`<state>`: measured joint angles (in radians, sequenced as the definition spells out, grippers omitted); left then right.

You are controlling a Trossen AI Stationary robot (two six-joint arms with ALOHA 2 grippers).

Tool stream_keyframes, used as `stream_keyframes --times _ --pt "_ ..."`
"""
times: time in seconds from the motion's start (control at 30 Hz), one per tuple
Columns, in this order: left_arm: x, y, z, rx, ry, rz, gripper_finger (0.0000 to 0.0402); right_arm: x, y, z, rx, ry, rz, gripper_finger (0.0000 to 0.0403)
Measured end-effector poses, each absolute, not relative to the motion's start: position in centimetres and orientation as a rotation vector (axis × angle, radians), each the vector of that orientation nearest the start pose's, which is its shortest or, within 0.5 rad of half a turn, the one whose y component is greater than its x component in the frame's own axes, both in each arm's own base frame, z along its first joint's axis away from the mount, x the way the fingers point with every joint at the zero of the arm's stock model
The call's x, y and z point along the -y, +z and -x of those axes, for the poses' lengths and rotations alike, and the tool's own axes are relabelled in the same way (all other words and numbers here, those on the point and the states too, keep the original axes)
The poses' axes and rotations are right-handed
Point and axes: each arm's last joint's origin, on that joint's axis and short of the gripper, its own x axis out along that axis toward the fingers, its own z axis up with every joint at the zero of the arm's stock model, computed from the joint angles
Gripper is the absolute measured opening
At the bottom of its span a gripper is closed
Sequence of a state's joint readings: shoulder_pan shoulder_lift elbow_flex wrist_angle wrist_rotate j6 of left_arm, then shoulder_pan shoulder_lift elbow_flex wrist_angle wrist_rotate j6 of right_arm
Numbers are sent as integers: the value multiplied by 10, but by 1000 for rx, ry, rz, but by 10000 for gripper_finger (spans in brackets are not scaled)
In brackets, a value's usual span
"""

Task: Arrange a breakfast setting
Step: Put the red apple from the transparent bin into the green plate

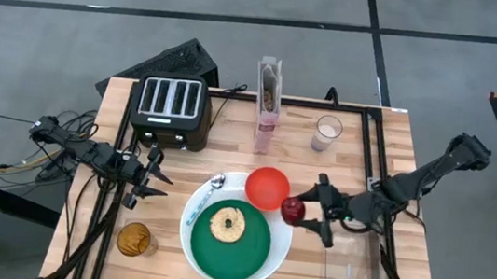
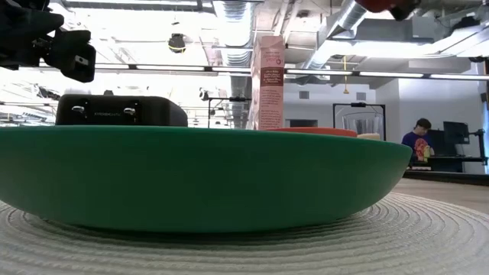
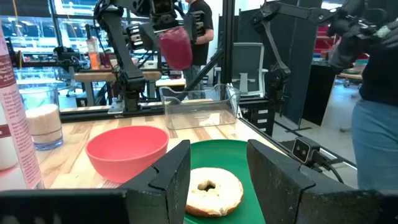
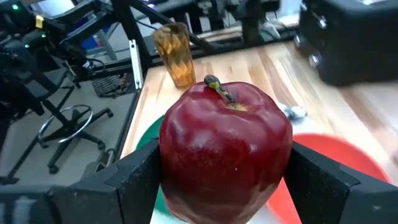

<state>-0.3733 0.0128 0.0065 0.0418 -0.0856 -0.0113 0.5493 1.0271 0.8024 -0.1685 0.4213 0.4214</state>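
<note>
A toasted bagel (image 1: 228, 224) lies on the green plate (image 1: 245, 252), which sits in the large white plate (image 1: 189, 231). The red bowl (image 1: 266, 189) rests at the white plate's far rim, and the metal spoon (image 1: 215, 183) lies at its far-left rim. The pink cereal box (image 1: 267, 104) stands upright at the far side. My right gripper (image 1: 308, 212) is shut on a dark red apple (image 1: 292, 210) above the white plate's right rim. My left gripper (image 1: 166, 185) is open and empty, left of the plates; in the left wrist view it faces the bagel (image 3: 211, 190). My right gripper pinches the apple's two opposite sides (image 4: 171, 168) between its two fingers (image 4: 134, 177). The fingers come level from the table's right side. The apple sits upright, stem (image 4: 219, 90) up, and is lifted clear of the table, as the left wrist view (image 3: 176, 46) shows.
A black toaster (image 1: 172, 107) stands at the far left. A glass with white contents (image 1: 327, 133) stands at the far right, an amber glass (image 1: 134, 237) at the near left, and a clear container (image 1: 345, 277) at the near right. A person (image 2: 418, 141) is in the room behind.
</note>
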Motion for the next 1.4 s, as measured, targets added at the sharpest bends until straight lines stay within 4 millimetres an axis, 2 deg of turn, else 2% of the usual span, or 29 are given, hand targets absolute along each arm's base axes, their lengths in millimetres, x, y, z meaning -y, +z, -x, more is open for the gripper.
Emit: stream_keyframes --times 0.2,0.6,0.97,1.4 --pt "33 169 -92 33 -288 19 144 -121 285 -223 -319 65 -220 313" --pt "33 169 -92 33 -288 19 144 -153 235 -262 -359 70 -251 313" --pt "33 169 -92 33 -288 19 144 -175 195 -283 -379 72 -360 316" --pt "33 169 -92 32 -287 19 144 -192 157 -305 -471 91 -346 317"
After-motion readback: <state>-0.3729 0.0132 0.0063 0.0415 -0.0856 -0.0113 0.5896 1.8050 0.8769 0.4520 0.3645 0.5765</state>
